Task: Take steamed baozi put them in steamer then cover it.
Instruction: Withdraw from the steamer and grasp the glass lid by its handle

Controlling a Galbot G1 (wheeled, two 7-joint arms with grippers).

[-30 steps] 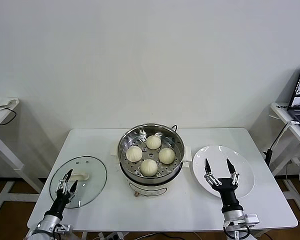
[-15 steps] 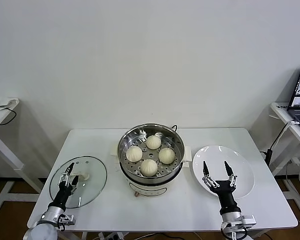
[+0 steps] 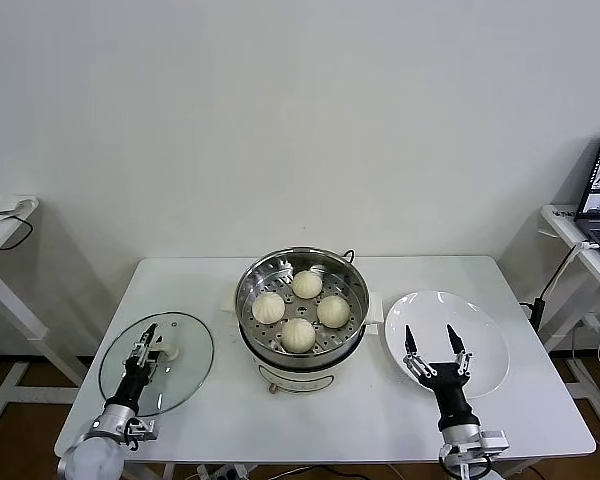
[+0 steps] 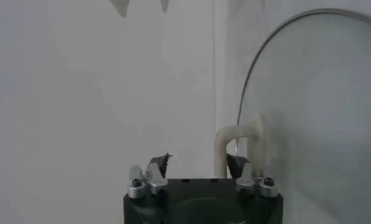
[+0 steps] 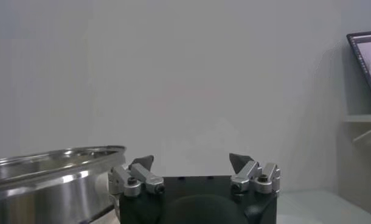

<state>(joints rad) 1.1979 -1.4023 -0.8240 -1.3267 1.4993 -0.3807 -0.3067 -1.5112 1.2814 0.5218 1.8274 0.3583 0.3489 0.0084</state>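
From my head camera, the white table (image 3: 220, 420) carries everything. The steamer (image 3: 302, 308) stands at the middle of the table, nearer the far edge than the near one, and the steamed baozi (image 3: 298, 334) are all four inside it on the perforated tray: one toward the far side, one toward the near side, one on each flank. The glass lid (image 3: 158, 362) lies flat toward the table's left edge, well apart from the steamer, with its white handle (image 3: 164, 351) on top. My left gripper (image 3: 143, 345) is down over that lid, its fingers standing on either side of the handle with a wide gap; I cannot tell here whether they touch it. The white plate (image 3: 477, 340) sits toward the right edge, just beside the steamer, and my right gripper (image 3: 432, 340) hangs over the plate's near-left part, fingers spread wide and holding nothing.

In my left wrist camera, the left gripper (image 4: 199, 163) has the arched handle (image 4: 241, 143) right by one fingertip, over the lid's glass (image 4: 319, 122); a firm pinch I cannot confirm.

In my right wrist camera, the right gripper (image 5: 191, 161) shows both tips far apart with nothing between them, the steamer's steel rim (image 5: 48, 167) off to one side
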